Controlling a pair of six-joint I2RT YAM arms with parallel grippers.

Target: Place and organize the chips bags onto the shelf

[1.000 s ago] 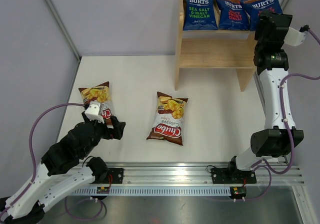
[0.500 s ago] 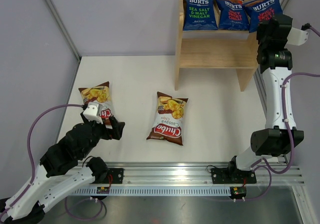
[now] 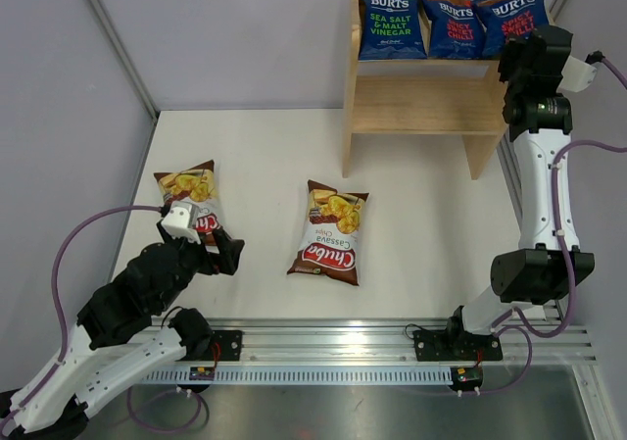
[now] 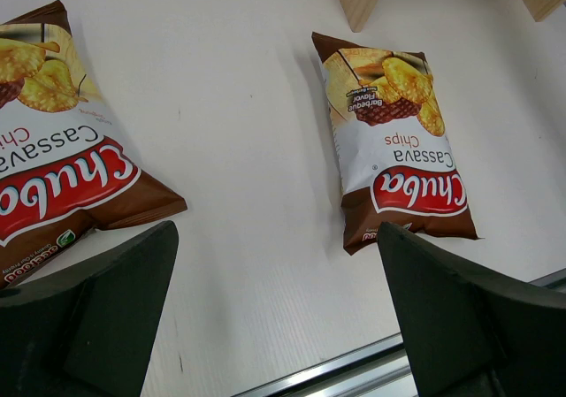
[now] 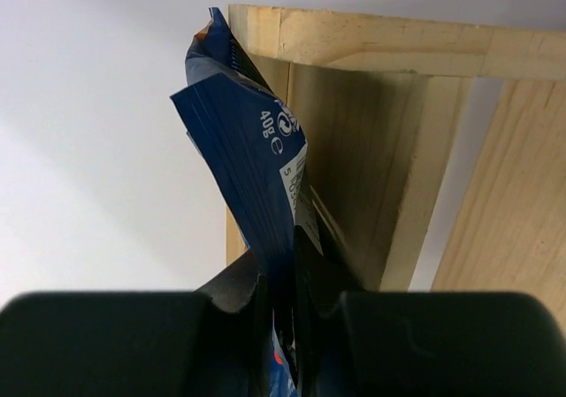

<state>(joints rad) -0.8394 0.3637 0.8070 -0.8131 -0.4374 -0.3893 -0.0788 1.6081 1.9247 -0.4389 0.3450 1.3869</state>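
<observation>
Three dark blue BURTS chips bags stand on the top tier of the wooden shelf [image 3: 421,105]: one green-accented [image 3: 392,25], one in the middle [image 3: 456,26], one at the right end [image 3: 511,14]. My right gripper [image 5: 285,300] is shut on the lower edge of that right-end bag [image 5: 243,149], next to the shelf's side panel [image 5: 389,149]. Two brown-white Chuba bags lie flat on the table, one at the left [image 3: 191,190] and one in the middle [image 3: 331,232]. My left gripper [image 4: 276,233] hangs open over bare table between them, holding nothing.
The shelf's lower tier holds nothing. An aluminium rail [image 3: 392,347] runs along the near edge, and it also shows under the left gripper [image 4: 336,370]. Grey walls close in the left, back and right sides. The right arm [image 3: 539,185] stands beside the shelf's right panel.
My right gripper has closed on the right-end blue bag and hardly moved; the bag now stands straighter. The left arm has barely moved.
</observation>
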